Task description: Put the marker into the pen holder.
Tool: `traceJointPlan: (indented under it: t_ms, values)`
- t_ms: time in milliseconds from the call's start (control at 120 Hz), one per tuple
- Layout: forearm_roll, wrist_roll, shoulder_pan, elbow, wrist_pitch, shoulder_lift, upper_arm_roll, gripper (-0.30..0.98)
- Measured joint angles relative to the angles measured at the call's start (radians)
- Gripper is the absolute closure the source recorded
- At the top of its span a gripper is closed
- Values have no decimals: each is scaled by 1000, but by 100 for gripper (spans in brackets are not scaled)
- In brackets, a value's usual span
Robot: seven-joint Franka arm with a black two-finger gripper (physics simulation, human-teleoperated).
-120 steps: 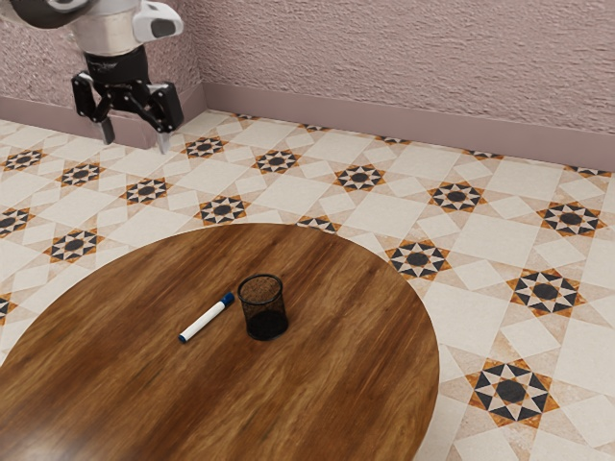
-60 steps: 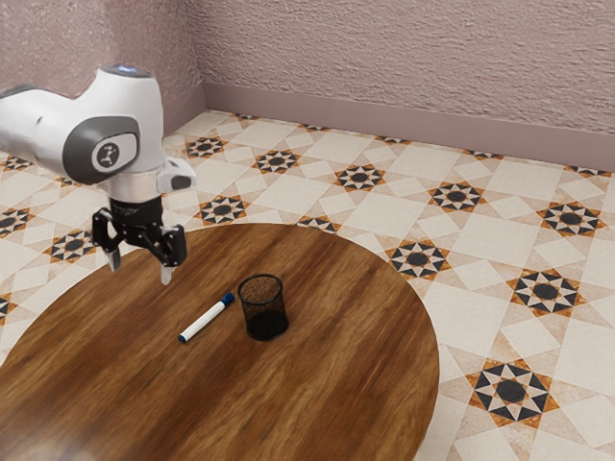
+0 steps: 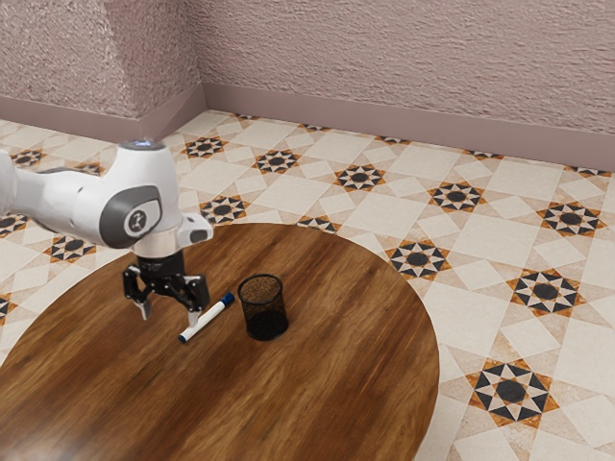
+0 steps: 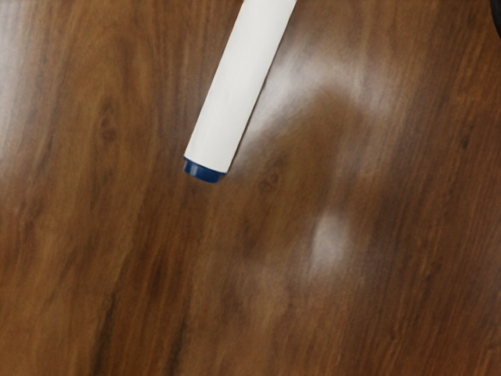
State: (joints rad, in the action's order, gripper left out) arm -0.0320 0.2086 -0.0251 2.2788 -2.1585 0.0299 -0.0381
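On the table [image 3: 356, 375], marker [image 3: 208, 318] diagonal, cap [image 3: 228, 299] toward the exterior view's upper right (jaws apart).

Exterior view: the camera is set beside the arm [image 3: 67, 197], above and well back from the desk [image 3: 336, 384], angled downward across it toward the walls [image 3: 404, 43]. Wrist view: the arm-mounted camera faces down at the desk at close range. Shared coverage: part of the desktop and of the marker [image 3: 207, 319].
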Motion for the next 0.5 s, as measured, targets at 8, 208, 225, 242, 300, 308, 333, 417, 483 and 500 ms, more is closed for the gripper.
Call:
traceJointPlan:
  t_ms: [8,208,225,242,300,308,333,417,483,500]
  values:
    - [-1,-5,-2,0,-6,6,0,0]
    - [-6,-116,-12,-47,-121,142,20,0]
    - [-6,-126,-12,-51,-130,154,21,0]
    - [-7,-136,-12,-55,-140,163,21,0]
    - [-10,-168,-13,-61,-169,182,21,0]
    - [-12,-172,-13,-63,-172,184,21,0]
    - [-16,-185,-13,-68,-182,191,21,0]
    - [-24,-227,-13,-101,-207,215,21,0]
    - [-26,-261,-13,-134,-221,237,20,0]
    - [-27,-268,-13,-138,-224,241,20,0]
